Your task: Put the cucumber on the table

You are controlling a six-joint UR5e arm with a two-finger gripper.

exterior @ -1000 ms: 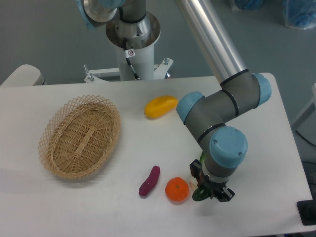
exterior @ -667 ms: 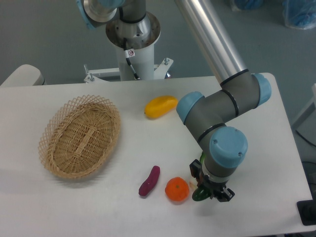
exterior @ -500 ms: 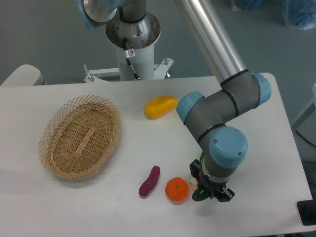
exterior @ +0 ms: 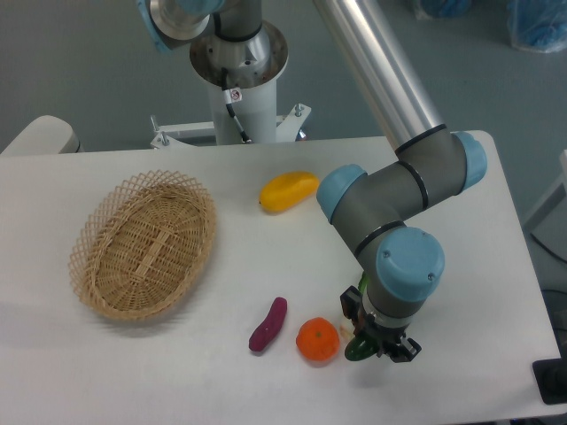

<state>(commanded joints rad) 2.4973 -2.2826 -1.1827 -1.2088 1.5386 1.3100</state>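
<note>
My gripper (exterior: 379,345) points straight down near the front edge of the table (exterior: 133,372), toward its right front corner, and my own wrist housing covers most of it from this camera. Just below that housing, at the gripper's left side, a small patch of glossy dark green shows: that is the cucumber (exterior: 357,348), and only this lower end of it is visible, so I cannot say how it lies or whether it is upright. It sits at my black finger hardware, low over the white tabletop, but the view does not let me tell whether my fingers are clamped on it or standing apart, nor whether the green end touches the surface. Just beside it on the left is a round orange fruit (exterior: 317,340), resting on the table and very close to the green patch. Further left, near but apart from the orange, lies the small purple vegetable (exterior: 267,324), tilted with its upper end toward the right. A yellow mango-like fruit (exterior: 288,191) sits near the middle of the table, closer to the back edge. The oval wicker basket (exterior: 146,244) rests on the left half of the table, well apart from my gripper, its long axis running from the front left toward the back; nothing shows inside it. My arm's base column (exterior: 239,66) stands behind the back edge.
</note>
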